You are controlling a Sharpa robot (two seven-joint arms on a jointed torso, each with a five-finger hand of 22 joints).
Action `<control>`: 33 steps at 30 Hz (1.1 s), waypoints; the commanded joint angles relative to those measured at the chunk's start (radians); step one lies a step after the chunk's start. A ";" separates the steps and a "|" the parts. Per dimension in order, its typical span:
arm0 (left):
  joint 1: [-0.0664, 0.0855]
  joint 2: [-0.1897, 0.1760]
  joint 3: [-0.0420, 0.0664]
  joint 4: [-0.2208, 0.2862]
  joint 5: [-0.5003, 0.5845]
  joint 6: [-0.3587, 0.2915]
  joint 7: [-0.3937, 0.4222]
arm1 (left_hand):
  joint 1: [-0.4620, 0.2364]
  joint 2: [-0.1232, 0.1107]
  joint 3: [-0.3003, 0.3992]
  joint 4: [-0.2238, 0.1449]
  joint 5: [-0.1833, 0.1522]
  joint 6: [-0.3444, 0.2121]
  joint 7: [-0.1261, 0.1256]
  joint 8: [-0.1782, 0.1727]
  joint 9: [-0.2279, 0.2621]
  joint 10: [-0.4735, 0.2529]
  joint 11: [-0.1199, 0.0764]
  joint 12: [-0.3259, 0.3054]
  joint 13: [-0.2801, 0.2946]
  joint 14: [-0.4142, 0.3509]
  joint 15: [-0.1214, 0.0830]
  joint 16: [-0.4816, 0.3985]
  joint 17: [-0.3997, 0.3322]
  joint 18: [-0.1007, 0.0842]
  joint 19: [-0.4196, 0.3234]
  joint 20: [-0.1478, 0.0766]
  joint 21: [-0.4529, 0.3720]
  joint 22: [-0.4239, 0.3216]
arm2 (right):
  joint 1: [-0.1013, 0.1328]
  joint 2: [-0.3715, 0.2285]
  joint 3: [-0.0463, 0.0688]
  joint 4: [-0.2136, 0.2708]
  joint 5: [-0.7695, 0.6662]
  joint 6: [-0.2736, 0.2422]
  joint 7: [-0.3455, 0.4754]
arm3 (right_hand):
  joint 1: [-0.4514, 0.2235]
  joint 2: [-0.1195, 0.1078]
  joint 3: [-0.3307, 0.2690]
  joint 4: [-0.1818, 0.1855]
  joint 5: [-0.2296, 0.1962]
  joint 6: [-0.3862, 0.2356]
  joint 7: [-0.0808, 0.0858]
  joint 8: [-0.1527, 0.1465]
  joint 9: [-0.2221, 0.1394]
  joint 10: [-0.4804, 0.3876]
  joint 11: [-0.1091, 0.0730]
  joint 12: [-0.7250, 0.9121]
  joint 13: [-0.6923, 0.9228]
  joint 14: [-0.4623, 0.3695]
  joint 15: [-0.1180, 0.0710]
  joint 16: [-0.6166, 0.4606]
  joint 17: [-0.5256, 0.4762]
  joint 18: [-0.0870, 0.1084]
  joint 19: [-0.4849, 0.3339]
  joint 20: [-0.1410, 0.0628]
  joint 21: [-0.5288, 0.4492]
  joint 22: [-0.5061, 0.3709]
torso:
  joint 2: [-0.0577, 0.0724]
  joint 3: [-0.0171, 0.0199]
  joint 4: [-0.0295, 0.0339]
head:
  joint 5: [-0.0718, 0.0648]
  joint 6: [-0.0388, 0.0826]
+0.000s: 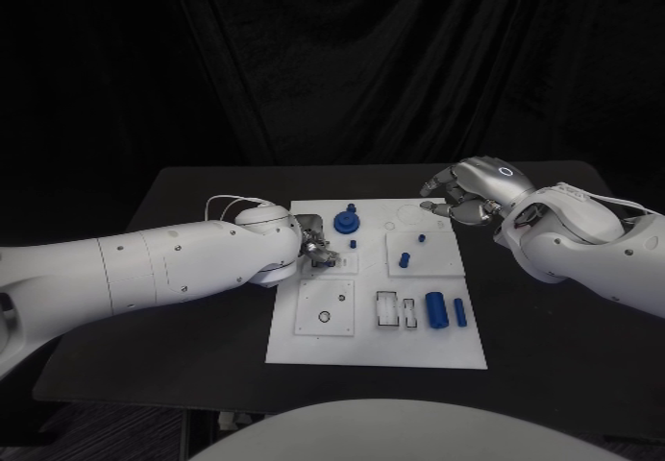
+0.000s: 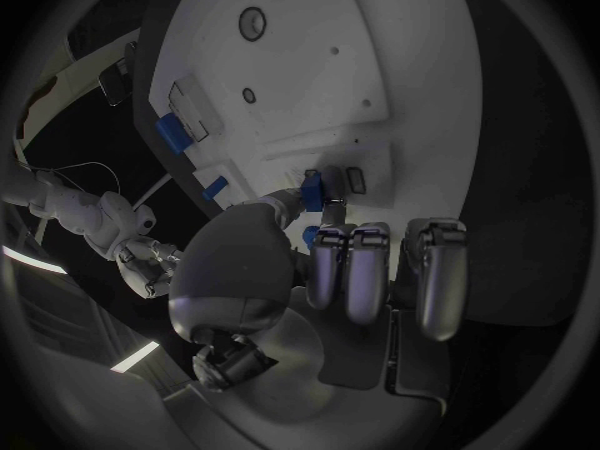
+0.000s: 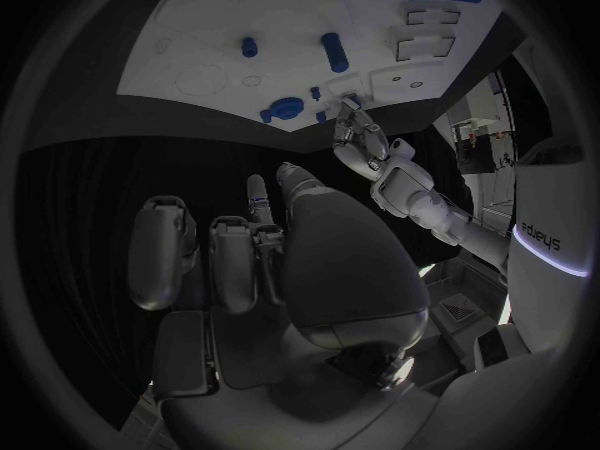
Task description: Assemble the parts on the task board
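task board [image 1: 307, 348], the white plate, lies flat in the middle of the black tabletop [image 1: 208, 192]. small blue parts sit on it. a round blue part [image 1: 347, 224] with a knob on top stands near the far edge. a short blue peg [image 1: 404, 258] stands close to the middle. a thick blue roller [image 1: 438, 310] lies near the right side, and a thin blue pin [image 1: 458, 310] lies just beside it. two small open frames [image 1: 398, 309] are set next to the roller. a little dark ring [image 1: 325, 316] rests on the left part of the board. the left hand [image 1: 317, 248] is at the left edge of the board, over its far half. in the left wrist view its fingers [image 2: 350, 265] are curled down and pinch a small blue part [image 2: 313, 187] against the board. the right hand [image 1: 469, 193] floats over the far right corner of the board. its fingers [image 3: 163, 250] are curled in, and i see nothing in them. the two hands are well apart.
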 commanded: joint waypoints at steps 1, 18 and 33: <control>-0.006 0.006 -0.002 0.002 0.004 0.009 0.015 | -0.008 0.001 0.000 0.006 -0.005 0.001 -0.002 -0.003 0.002 0.099 -0.004 0.004 0.263 0.107 -0.008 0.003 0.263 -0.004 0.040 -0.005 -0.005 0.182 | -0.003 0.001 0.001 -0.001 -0.002 0.006 -0.019 | 0.008 0.000 0.005 -0.002 0.003 0.010 0.000 -0.006 -0.001 0.062 0.007 -0.004 0.222 0.079 0.005 -0.003 0.156 0.012 0.015 0.008 -0.003 0.185 | 0.001 -0.0004 -0.0009 | 0.004 0.000; -0.010 0.015 -0.002 -0.011 0.004 0.007 0.029 | -0.060 0.023 -0.058 0.049 -0.138 0.005 0.004 -0.036 0.012 0.099 0.000 0.004 0.263 0.107 -0.005 0.003 0.263 -0.001 0.032 -0.004 -0.017 0.173 | -0.003 0.001 0.001 -0.003 -0.002 0.015 -0.028 | 0.006 0.000 0.005 0.001 0.003 0.010 0.001 -0.007 -0.002 0.061 0.008 -0.005 0.221 0.078 0.006 -0.005 0.154 0.013 0.014 0.009 -0.006 0.184 | 0.000 0.0002 -0.0004 | 0.001 0.000; -0.013 0.009 -0.002 -0.009 0.004 0.023 0.024 | -0.090 0.023 -0.127 0.073 -0.200 0.014 0.004 -0.052 0.019 0.099 0.001 0.004 0.263 0.107 -0.005 0.003 0.263 -0.001 0.033 -0.004 -0.019 0.175 | -0.003 0.000 0.001 -0.004 -0.002 0.024 -0.034 | 0.004 -0.001 0.004 0.002 0.003 0.009 0.002 -0.008 -0.003 0.060 0.008 -0.007 0.220 0.078 0.006 -0.007 0.153 0.013 0.014 0.009 -0.006 0.184 | -0.001 0.0006 -0.0001 | 0.004 0.000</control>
